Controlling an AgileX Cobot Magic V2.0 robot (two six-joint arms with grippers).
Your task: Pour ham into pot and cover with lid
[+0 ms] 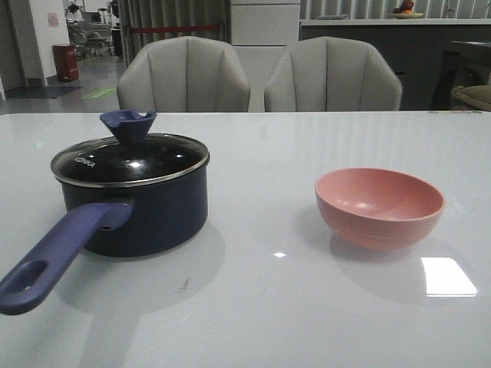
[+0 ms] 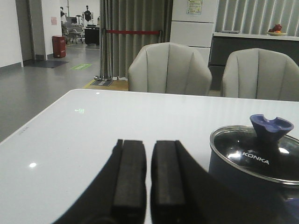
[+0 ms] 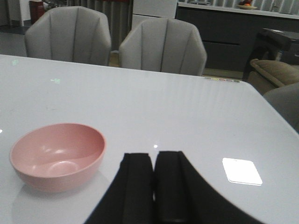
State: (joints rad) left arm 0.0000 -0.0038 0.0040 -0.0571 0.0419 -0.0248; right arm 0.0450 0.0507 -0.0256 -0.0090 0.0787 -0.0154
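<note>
On the bench the pot stands at the left with the lid on it, the bowl well apart at the right, two chairs behind.

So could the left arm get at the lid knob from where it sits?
Probably yes: the left gripper, fingers together and empty, has only bare table between it and the lid knob.

White "KONKA" lettering on glass of lid, clear from left wrist view; same lettering on lid in front view, too small to read.
</note>
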